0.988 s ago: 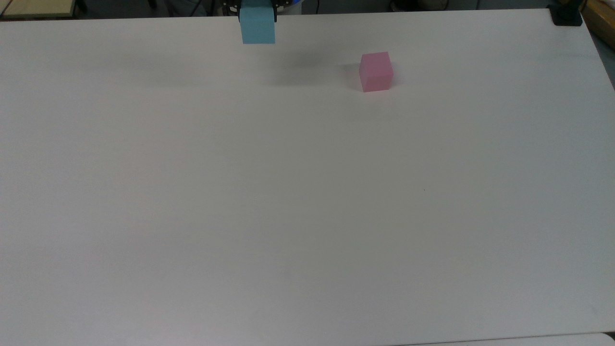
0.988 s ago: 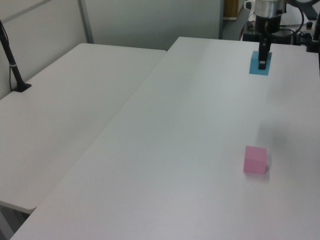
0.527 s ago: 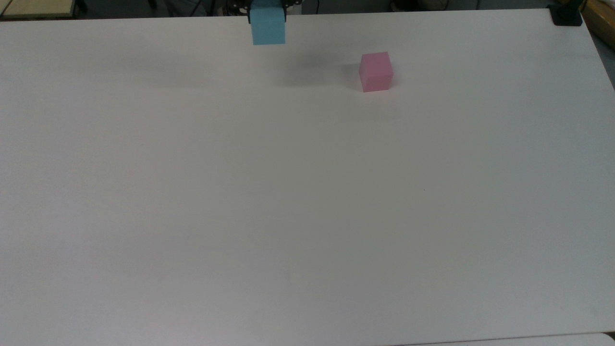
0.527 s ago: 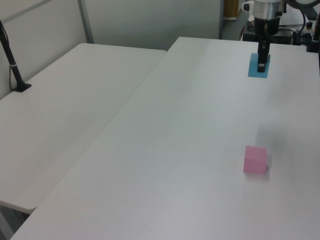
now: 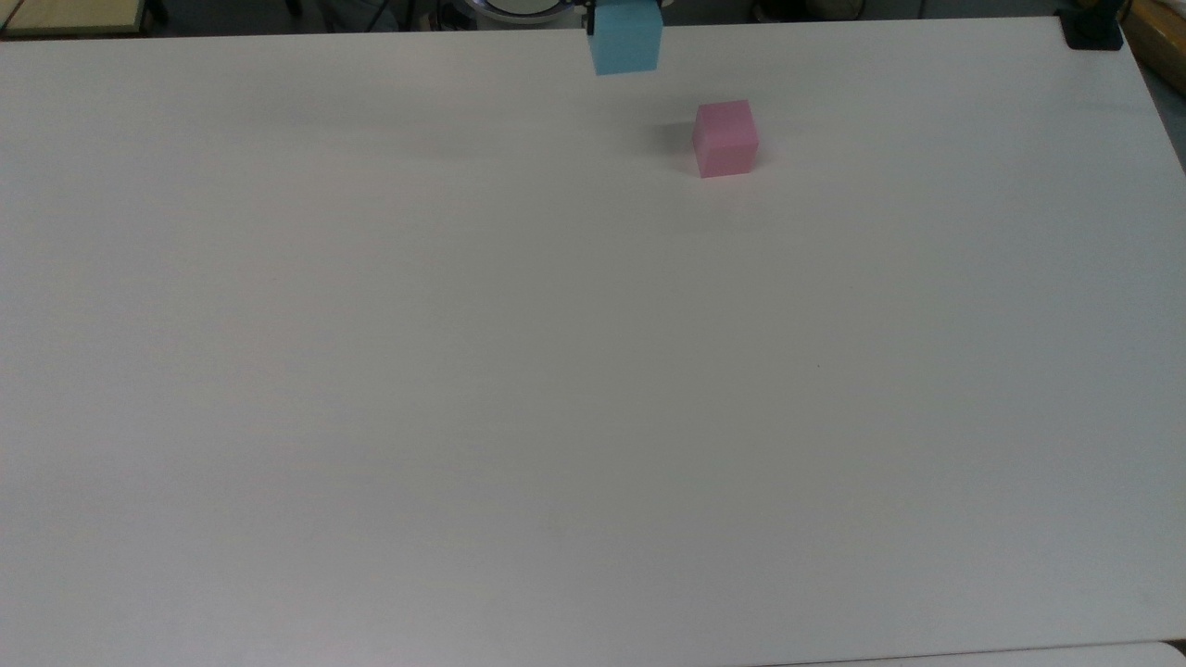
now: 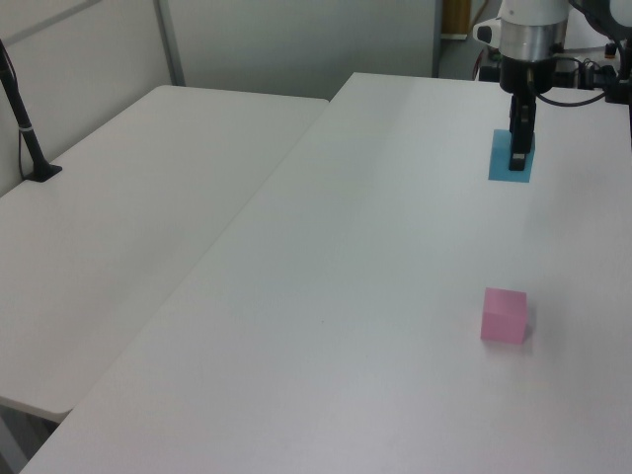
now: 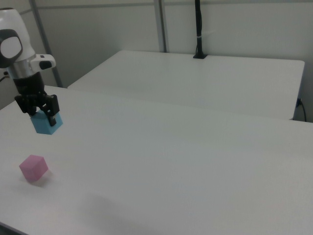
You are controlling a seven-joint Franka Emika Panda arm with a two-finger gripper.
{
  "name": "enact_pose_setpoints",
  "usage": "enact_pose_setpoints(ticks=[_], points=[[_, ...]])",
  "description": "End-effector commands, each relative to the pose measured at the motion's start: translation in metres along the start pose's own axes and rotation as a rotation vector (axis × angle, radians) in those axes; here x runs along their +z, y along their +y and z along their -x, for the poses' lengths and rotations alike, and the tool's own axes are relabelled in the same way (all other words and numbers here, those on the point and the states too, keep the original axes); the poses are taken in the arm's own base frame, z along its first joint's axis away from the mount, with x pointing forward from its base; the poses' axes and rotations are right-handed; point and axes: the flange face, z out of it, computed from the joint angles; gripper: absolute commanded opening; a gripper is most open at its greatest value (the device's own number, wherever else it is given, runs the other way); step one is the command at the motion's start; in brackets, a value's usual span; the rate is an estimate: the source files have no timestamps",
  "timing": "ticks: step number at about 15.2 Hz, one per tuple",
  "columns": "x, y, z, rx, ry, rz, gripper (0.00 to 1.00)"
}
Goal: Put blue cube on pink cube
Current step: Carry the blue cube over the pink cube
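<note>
The blue cube has been travelling toward the top view's right since a second ago, and it is now sitting much closer to the pink cube, though still up and to the top view's left of it. The gripper is holding the blue cube in the air, with its two fingers pressing against opposite sides of the cube, as the right view is showing. In the left view the arm is reaching down from the far end of the white table, with the blue cube hanging well above the tabletop. The pink cube is resting on the table, apart from the blue one and untouched.
</note>
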Motion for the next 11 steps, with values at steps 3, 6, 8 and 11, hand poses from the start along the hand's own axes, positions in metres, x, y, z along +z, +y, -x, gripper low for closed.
enact_pose_setpoints(ticks=[3, 6, 8, 11], points=[[-0.001, -0.047, 0.013, 0.033, -0.011, -0.007, 0.30], [0.009, -0.067, 0.021, 0.058, -0.028, -0.010, 0.30], [0.024, -0.078, 0.022, 0.108, -0.011, -0.024, 0.30], [0.047, -0.090, 0.024, 0.122, 0.017, -0.042, 0.30]])
